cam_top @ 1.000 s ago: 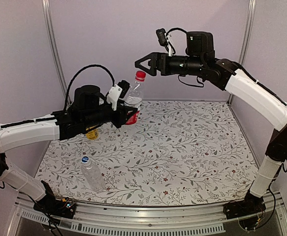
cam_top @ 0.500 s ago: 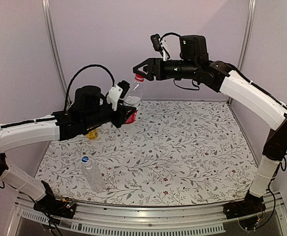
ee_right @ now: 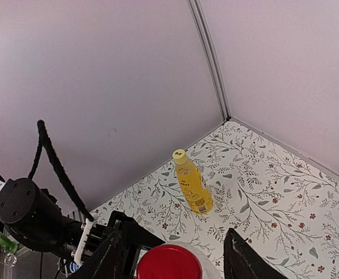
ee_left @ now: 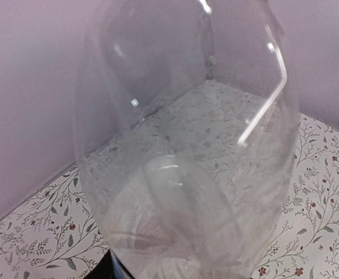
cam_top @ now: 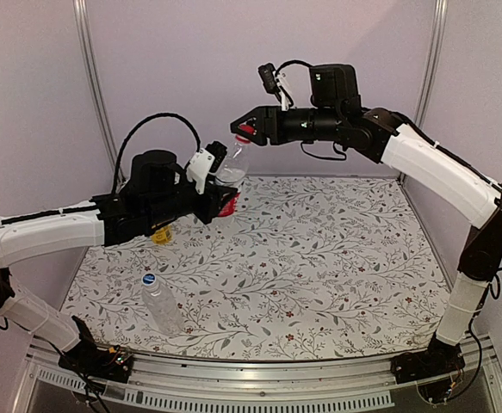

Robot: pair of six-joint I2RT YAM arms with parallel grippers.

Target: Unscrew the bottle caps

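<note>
My right jaws gape astride the red cap [ee_right: 169,264], my left jaws clamp its clear bottle [cam_top: 233,162]; yellow bottle [ee_right: 192,189] at ten o'clock.

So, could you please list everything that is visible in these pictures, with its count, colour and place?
red-label bottle: one, clear, tilted, in the left gripper at the rear left
red cap: one, red, on that bottle, between the right gripper's fingers
yellow bottle: one, yellow-orange liquid, upright at the far left of the table
yellow cap: one, yellow, on the yellow bottle
plain bottle: one, clear, near left of the table
blue cap: one, blue, on the plain bottle
table: one, white floral cover
left gripper: one, black, shut on the red-label bottle
right gripper: one, black, open, straddling the red cap
</note>
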